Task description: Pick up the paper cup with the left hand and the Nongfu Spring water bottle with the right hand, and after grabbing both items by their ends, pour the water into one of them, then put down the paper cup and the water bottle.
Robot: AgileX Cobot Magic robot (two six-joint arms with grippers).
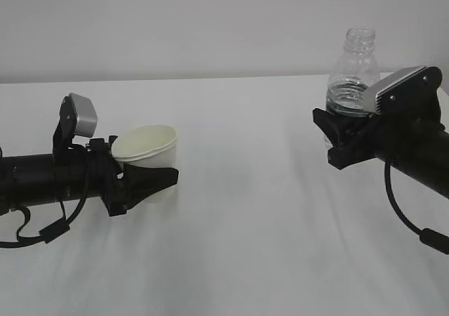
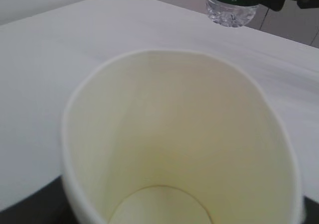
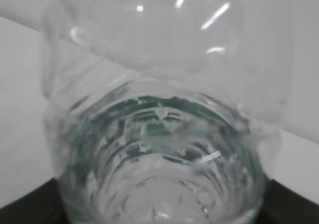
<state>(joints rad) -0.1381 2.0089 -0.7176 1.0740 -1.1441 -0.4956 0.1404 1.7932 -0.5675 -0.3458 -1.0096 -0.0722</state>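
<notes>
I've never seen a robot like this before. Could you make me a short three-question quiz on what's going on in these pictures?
1. True or false: the small white paper cup in the left tool looks empty inside.
2. Which stands taller? A. the cup B. the clear ribbed plastic bottle held by the right tool
3. Fill in: the bottle's neck has no ____.

Key: 1 true, only a dry cream inside shows; 2 B; 3 cap.

Black arms, grey wrist cameras, black looping cables.
</notes>
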